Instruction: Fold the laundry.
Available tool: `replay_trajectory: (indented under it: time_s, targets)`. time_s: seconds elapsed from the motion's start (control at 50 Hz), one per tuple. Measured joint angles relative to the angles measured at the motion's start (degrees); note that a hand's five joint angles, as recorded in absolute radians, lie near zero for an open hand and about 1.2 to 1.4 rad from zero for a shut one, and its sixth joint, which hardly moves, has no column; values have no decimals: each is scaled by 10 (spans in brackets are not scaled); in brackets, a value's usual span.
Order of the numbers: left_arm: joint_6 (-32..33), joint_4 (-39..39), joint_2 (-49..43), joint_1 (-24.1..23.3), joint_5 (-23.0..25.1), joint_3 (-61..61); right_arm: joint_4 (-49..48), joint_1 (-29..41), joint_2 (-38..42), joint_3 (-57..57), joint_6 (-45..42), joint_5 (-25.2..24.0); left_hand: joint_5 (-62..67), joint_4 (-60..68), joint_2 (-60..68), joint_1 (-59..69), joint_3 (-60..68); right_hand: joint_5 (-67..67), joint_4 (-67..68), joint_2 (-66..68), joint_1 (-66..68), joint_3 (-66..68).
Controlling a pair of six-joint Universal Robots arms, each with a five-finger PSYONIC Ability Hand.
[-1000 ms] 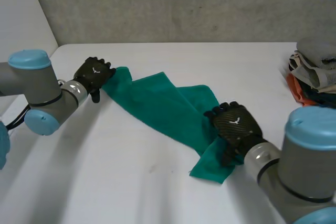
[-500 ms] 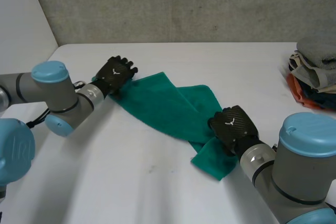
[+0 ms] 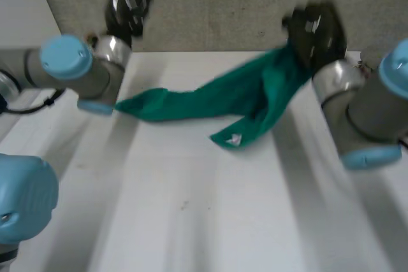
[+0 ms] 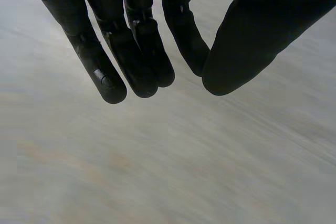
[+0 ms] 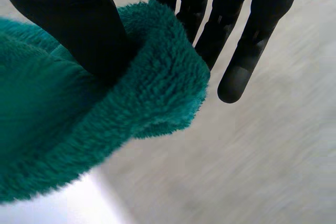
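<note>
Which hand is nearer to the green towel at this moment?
Right. The right hand pinches one end of the green towel, lifted off the table. The left hand is raised above the towel's other end, open and apart from it.

Plain green cloth (image 3: 236, 93), white table (image 3: 191, 208), grey wall (image 3: 223, 4).

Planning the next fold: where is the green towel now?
Head view: the green towel hangs from the right hand, raised at far right, and trails left over the table to the left arm.
</note>
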Motion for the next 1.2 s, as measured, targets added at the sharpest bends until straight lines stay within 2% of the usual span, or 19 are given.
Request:
replay_trajectory:
  time_s: [0.14,0.26,0.3,0.34,0.36,0.4,0.48,0.6,0.72,0.76,0.8,0.82,0.84,0.88,0.96,1.08,1.14,1.2]
  targets:
    - [-74,39,135,-16,-53,-78,-106,-1,-7,-57,39,-45,0,0,0,0,0,0,0,0,0,0]
    - [-81,12,233,-29,-51,-232,-84,-4,-11,-36,74,-79,-4,-28,-29,-19,-25,0,1,0,0,0]
    - [-81,-11,255,-34,-49,-288,-54,-5,-12,-21,78,-92,-138,-173,-171,-185,-167,0,1,0,0,0]
    - [-82,-34,266,-41,-47,-333,-27,-4,-13,-8,78,-108,-349,-386,-395,-428,-376,0,1,0,0,0]
    - [-84,-50,270,-48,-46,-357,-11,-3,-16,0,77,-119,-415,-448,-453,-488,-438,0,1,0,0,1]
    - [-86,-69,271,-58,-46,-381,6,-2,-21,9,76,-133,-502,-529,-526,-539,-522,0,1,0,0,2]
    - [-103,-102,246,-79,-45,-401,27,7,-57,27,78,-162,-521,-546,-541,-539,-537,0,1,1,0,3]
    - [-169,-144,177,-111,-28,-371,40,35,-154,53,108,-186,-521,-546,-542,-539,-537,0,1,1,0,3]
    - [-239,-187,114,-136,27,-324,66,52,-230,72,163,-189,-519,-545,-539,-536,-536,0,1,1,0,3]
    - [-256,-200,98,-144,46,-311,79,53,-247,75,180,-189,-452,-481,-473,-460,-470,0,1,1,0,3]
    - [-271,-213,83,-151,62,-300,98,51,-258,77,194,-189,-253,-280,-267,-225,-277,0,1,1,0,3]
    - [-274,-216,80,-152,64,-298,109,50,-261,77,198,-188,-216,-242,-228,-181,-239,0,1,1,0,3]
    - [-278,-220,77,-154,66,-295,124,48,-262,78,201,-187,-78,-99,-88,-39,-89,0,1,1,0,3]
    - [-279,-224,76,-154,61,-293,153,42,-261,79,204,-185,-16,-13,-11,-12,-14,0,1,1,0,3]
    - [-276,-227,83,-145,39,-295,203,18,-240,79,197,-183,-16,-1,-2,-12,-5,1,1,1,0,3]
    - [-260,-223,118,-100,0,-298,279,-48,-156,67,149,-177,-16,-1,-2,-12,-5,3,1,1,0,3]
    - [-248,-204,143,-72,-15,-287,287,-66,-111,43,120,-160,-16,-1,0,-12,-2,3,1,1,0,3]
    - [-241,-170,164,-61,-22,-267,261,-70,-67,-7,99,-117,-16,0,0,-12,-2,3,1,1,0,3]
